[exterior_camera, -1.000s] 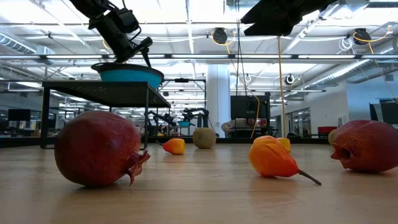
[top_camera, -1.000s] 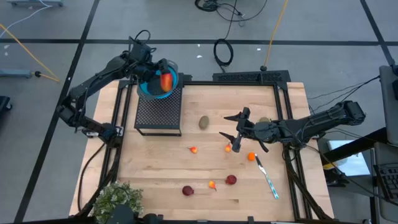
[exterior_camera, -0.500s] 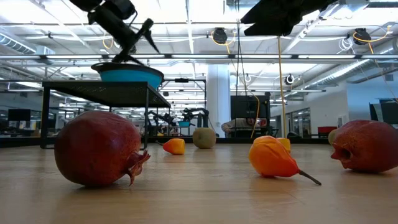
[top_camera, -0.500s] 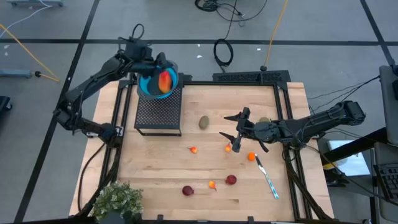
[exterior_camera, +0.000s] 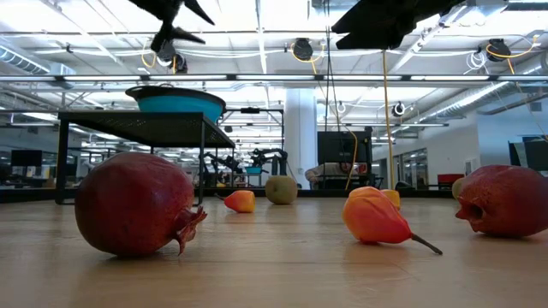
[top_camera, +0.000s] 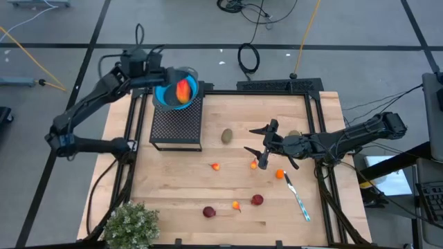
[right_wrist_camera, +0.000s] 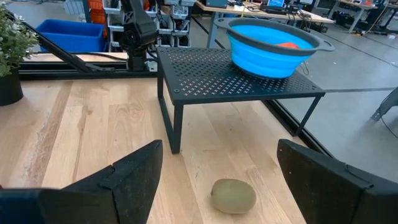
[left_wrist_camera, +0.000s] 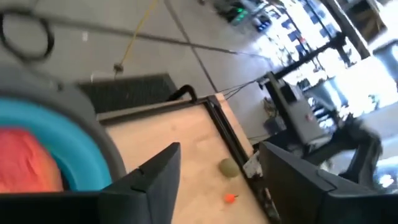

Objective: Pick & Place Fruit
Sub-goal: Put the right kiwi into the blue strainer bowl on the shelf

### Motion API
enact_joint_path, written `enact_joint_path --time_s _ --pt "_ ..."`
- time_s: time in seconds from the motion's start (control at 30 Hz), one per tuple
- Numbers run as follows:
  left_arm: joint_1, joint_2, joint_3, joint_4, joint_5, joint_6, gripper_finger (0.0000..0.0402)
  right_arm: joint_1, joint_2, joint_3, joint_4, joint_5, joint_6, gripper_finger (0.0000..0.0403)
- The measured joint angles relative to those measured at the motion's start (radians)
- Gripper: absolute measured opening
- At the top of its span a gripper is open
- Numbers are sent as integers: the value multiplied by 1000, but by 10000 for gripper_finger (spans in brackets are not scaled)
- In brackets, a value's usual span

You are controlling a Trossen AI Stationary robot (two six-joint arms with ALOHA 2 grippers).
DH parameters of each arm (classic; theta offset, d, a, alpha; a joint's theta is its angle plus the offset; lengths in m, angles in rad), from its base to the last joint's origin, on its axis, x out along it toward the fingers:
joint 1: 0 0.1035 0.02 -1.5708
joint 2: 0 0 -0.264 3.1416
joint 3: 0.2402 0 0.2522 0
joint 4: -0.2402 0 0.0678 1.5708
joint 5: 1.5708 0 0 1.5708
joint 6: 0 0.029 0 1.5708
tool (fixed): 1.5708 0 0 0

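The red-orange oblong fruit [top_camera: 183, 90] lies in the blue bowl [top_camera: 168, 98], which stands on the black mesh stand [top_camera: 176, 124]. My left gripper [top_camera: 160, 75] [left_wrist_camera: 217, 180] hangs open above the bowl's left rim, holding nothing. My right gripper [top_camera: 255, 140] [right_wrist_camera: 217, 180] is open and hovers over the table between the olive-brown oval [top_camera: 227, 136] [right_wrist_camera: 233, 196] and an orange bit [top_camera: 254, 164]. Two dark red balls [top_camera: 209, 211] [top_camera: 257, 200] and other orange bits [top_camera: 215, 166] [top_camera: 279, 173] [top_camera: 237, 205] lie on the wood.
A white and blue utensil [top_camera: 297, 197] lies near the table's right side. A bushy green plant [top_camera: 131, 225] stands at the near left corner. A second olive piece [top_camera: 294, 135] shows beside the right arm. Black rails frame the table [top_camera: 173, 180].
My left gripper has risen, turning as it went. The red-orange fruit has stayed in the bowl. The right arm has kept still.
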Motion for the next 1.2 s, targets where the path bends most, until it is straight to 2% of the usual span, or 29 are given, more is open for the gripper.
enact_joint_path --time_s 0.17,0.37,0.73,1.2 --pt "-66 -68 0 -11 -58 242 152 0 0 0 -6 0 0 306" --pt "-118 -126 0 -34 -150 426 87 0 0 0 -78 0 15 306" --pt "-164 -186 -11 -74 -155 546 8 -1 -1 0 -287 28 164 306" --pt "-168 -346 -217 31 -164 541 4 -63 -40 0 -596 -2 411 306"
